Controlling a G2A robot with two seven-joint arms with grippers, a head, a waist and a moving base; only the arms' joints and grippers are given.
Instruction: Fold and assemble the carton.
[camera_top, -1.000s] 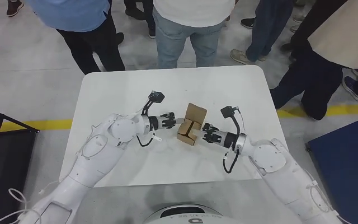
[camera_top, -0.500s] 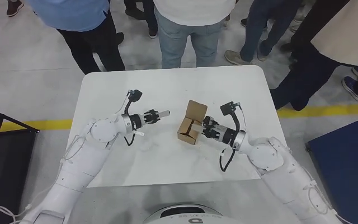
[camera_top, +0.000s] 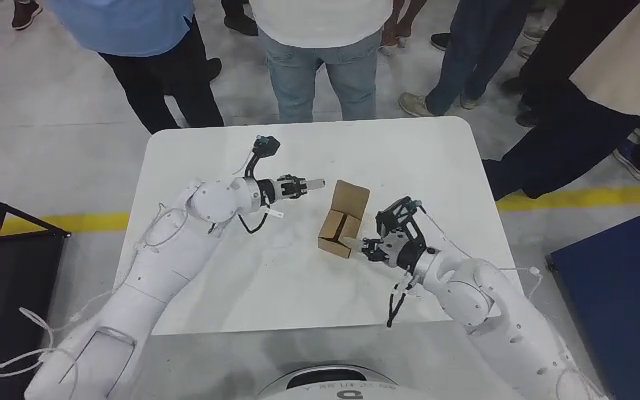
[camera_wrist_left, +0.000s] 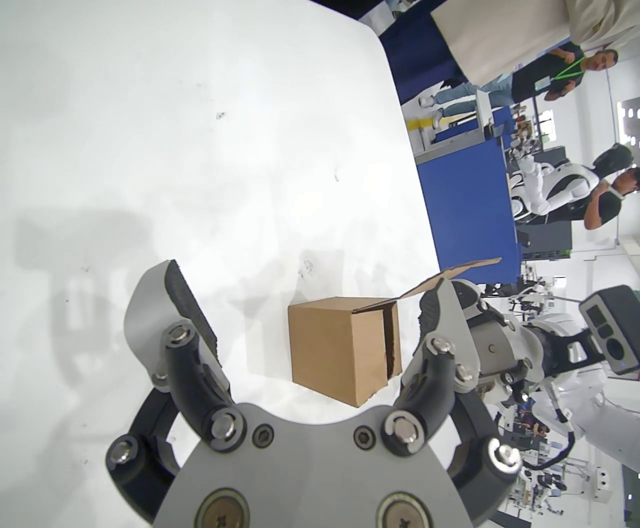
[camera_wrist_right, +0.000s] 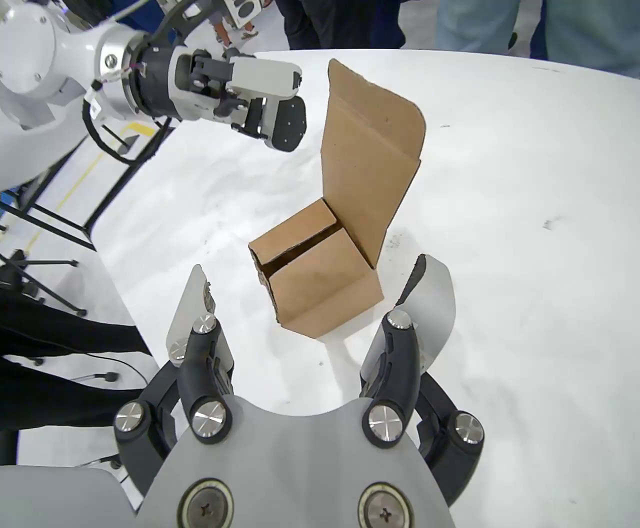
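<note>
The brown carton (camera_top: 342, 230) sits near the middle of the white worktop (camera_top: 250, 290), its long lid flap standing up while two smaller flaps are folded in over the top with a dark gap between them. The left gripper (camera_top: 315, 185) hangs near the carton's far side with its jaws apart and nothing in them. The right gripper (camera_top: 368, 247) is just beside the carton on the other side, jaws also spread wide and not touching the cardboard.
</note>
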